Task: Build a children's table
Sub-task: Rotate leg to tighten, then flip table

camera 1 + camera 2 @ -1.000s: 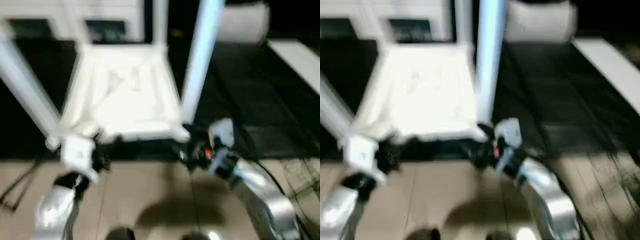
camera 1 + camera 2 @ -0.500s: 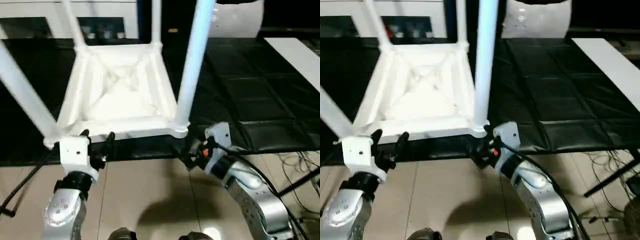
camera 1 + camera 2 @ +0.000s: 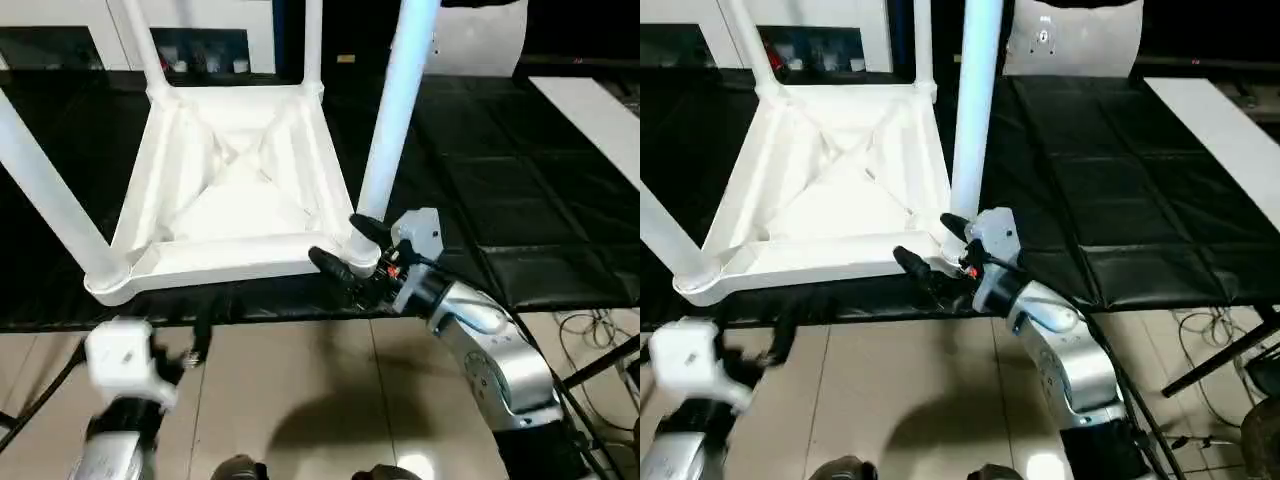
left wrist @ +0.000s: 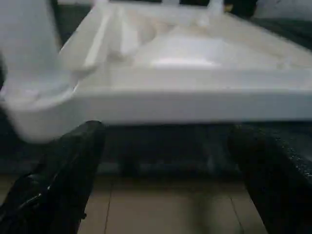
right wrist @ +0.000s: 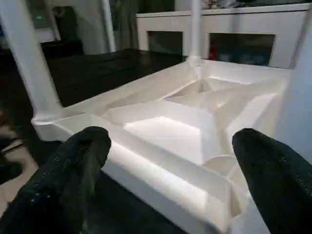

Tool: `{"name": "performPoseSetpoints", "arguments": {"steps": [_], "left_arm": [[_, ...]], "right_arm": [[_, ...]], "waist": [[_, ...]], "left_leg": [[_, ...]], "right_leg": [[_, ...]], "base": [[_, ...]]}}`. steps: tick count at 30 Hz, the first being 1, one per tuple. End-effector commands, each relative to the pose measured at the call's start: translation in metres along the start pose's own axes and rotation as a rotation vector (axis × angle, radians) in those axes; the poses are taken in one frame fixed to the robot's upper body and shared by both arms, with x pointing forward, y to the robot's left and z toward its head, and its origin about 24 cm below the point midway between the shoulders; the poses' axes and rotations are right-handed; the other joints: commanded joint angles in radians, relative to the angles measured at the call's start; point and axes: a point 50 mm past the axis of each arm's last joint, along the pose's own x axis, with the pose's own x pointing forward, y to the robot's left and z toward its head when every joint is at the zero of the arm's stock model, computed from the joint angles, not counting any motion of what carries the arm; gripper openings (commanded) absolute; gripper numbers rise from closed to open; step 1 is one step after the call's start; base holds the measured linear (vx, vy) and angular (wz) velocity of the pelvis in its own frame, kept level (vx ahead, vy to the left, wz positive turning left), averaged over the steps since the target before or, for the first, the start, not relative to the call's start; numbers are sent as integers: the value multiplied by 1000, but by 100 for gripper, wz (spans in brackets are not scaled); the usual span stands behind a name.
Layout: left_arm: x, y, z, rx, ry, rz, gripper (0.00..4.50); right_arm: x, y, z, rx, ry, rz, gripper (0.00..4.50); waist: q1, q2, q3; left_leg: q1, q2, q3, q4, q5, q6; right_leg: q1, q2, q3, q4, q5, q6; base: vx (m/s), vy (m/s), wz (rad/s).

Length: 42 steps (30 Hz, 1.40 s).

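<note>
The white plastic children's table (image 3: 235, 190) lies upside down on a black padded mat (image 3: 520, 190), its four white tubular legs pointing upward. The right gripper (image 3: 342, 247) straddles its near corner, jaws apart; the left gripper (image 3: 196, 335) hangs below the edge, jaws apart.

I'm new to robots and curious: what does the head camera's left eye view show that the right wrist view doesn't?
Left eye view alone: the left claw open and apart from the table, the silver right forearm, and the tan floor.
Right wrist view alone: the top edge of a white cabinet behind.
Both: the upturned table top with legs standing in its corners, and the right claw open at the near corner leg.
</note>
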Motion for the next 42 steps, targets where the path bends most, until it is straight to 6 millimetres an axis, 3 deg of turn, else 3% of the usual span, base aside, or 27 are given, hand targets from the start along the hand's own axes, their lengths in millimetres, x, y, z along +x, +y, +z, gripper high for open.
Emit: {"name": "performPoseSetpoints", "arguments": {"steps": [1, 6, 8, 10, 11, 13, 17, 20, 25, 27, 30, 42], "left_arm": [[-1, 5, 4, 3, -31, 50, 442], [10, 24, 5, 79, -45, 141, 442], [18, 28, 10, 116, -69, 103, 442], [23, 25, 14, 136, -81, 35, 442], [29, 24, 19, 124, -100, 12, 442], [32, 23, 21, 117, -116, 14, 442], [41, 15, 31, 74, -164, -50, 442], [47, 13, 34, 80, -167, -42, 442], [57, 13, 36, 85, -172, -53, 405], [58, 10, 36, 83, -169, -95, 383], [59, 12, 35, 96, -154, -101, 363], [70, 19, 33, 150, -119, -107, 258]], "right_arm": [[-1, -16, 3, -19, -18, -102, 450], [-3, -48, 3, -71, -12, -390, 450], [-5, -51, 2, -71, -13, -407, 450], [-5, -48, 0, -88, -3, -383, 450], [-6, -42, -4, -74, 6, -342, 450], [-6, -38, -6, -63, 10, -325, 450], [-7, -25, -13, -49, 4, -275, 450], [-5, -11, -17, -29, 3, -166, 450], [-4, 13, -18, 22, 4, 27, 450], [-5, 20, -20, 43, 4, 94, 450], [-5, 19, -21, 34, -9, 87, 450], [-12, 23, -27, 48, 61, 178, 450]], "waist": [[-2, 5, -42], [3, 3, -42], [7, 6, -46], [8, 6, -49], [7, 11, -52], [4, 7, -56], [2, 3, -63], [2, 3, -59], [5, 2, -57], [6, 10, -56], [7, 5, -58], [10, 6, -60]], "left_leg": [[13, 73, -20, -97, -281, 17], [21, 67, -15, -95, -298, -8], [21, 66, -15, -96, -295, -15], [18, 68, -17, -99, -276, -14], [16, 67, -17, -97, -258, -13], [11, 68, -15, -94, -208, 0], [9, 67, -10, -86, -139, 37], [13, 69, -5, -88, -178, 42], [17, 73, -5, -92, -223, 31], [17, 74, -5, -94, -223, 24], [18, 72, -4, -94, -225, 19], [19, 70, -3, -92, -221, 20]], "right_leg": [[23, -85, 63, -91, -178, -177], [15, -83, 63, -96, -240, -159], [16, -82, 63, -93, -232, -143], [20, -80, 61, -88, -183, -138], [22, -79, 61, -83, -139, -142], [30, -81, 61, -73, -42, -169], [35, -84, 61, -65, 44, -196], [30, -83, 63, -72, -19, -206], [26, -84, 67, -79, -109, -179], [23, -82, 66, -79, -102, -181], [23, -81, 67, -77, -82, -189], [23, -80, 68, -78, -90, -185]], "base": [[0, 0, 0], [0, 0, 0], [0, 0, 0], [0, 0, 0], [0, 0, 0], [0, 0, 0], [0, 0, 0], [0, 0, 0], [0, 0, 0], [0, 0, 0], [0, 0, 0], [0, 0, 0]]}}
